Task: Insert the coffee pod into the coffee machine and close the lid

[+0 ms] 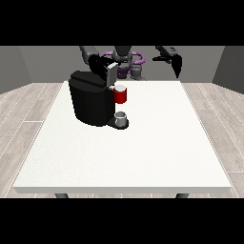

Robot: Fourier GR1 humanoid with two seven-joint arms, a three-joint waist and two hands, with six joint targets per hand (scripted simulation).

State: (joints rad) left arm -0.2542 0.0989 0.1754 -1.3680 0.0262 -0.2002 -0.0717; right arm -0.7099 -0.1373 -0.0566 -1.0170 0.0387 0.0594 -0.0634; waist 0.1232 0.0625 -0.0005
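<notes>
A coffee pod can be made out. The hand at the view's left point(98, 63) sits at the coffee machine point(91, 97) lid point(111, 72), its fingers unreadable. The hand at the view's right point(176, 64) hangs well apart from the machine, fingers straight, holding nothing.

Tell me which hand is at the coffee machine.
The hand at the view's left: it is over the machine, by its raised lid. The other hand hangs off to the right.

The black coffee machine point(90, 102) is occupying the counter point(143, 152) toward the robot's side, its raised lid point(111, 73) and the small cup point(121, 117) at its base blocking that flank. Beside and in front of the machine, wide bare counter is lying open for passage.
</notes>
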